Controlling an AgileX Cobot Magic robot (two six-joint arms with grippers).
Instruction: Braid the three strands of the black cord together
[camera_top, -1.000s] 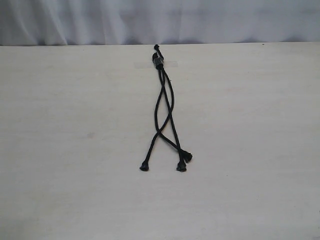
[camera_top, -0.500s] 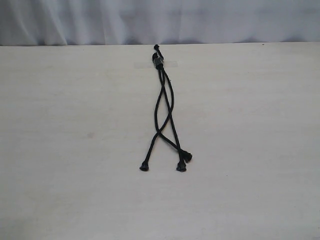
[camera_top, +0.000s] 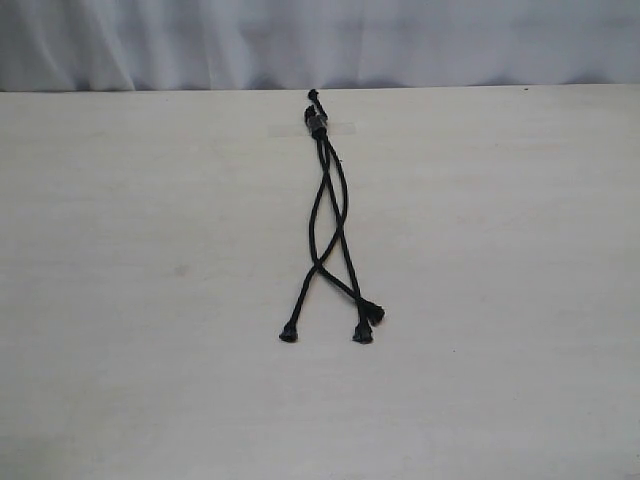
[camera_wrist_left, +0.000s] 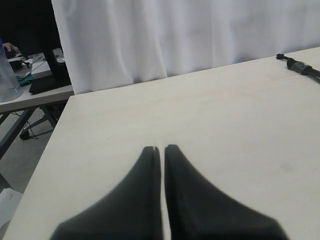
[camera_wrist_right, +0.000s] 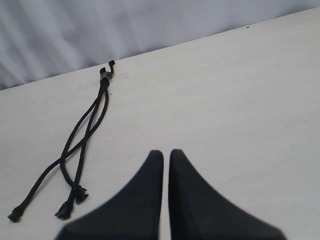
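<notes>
As I stood looking across the pale surface (camera_top: 150, 250), the left pincer (camera_wrist_left: 161, 150) hung over its left part with its two dark fingers pressed almost together, only a hairline slit between them and nothing caught in it. Well off from it, the banded end (camera_wrist_left: 300, 66) of the black cord (camera_top: 330, 215) showed at the border of that wrist camera's view. The cord itself lay along the middle of the surface, its knotted end near the white curtain (camera_top: 320, 40) under a strip of pale tape (camera_top: 345, 127). From there the three strands (camera_top: 335, 230) ran toward the near side, lying loose and crossing one another partway down rather than plaited tight. One strand swung out to the left and ended in a knob (camera_top: 288, 334) on its own; the other two finished close together to the right of it. Farther right, the right pincer (camera_wrist_right: 166, 152) hovered above bare surface, its fingers likewise all but closed, gripping nothing, the cord lying apart from it.
</notes>
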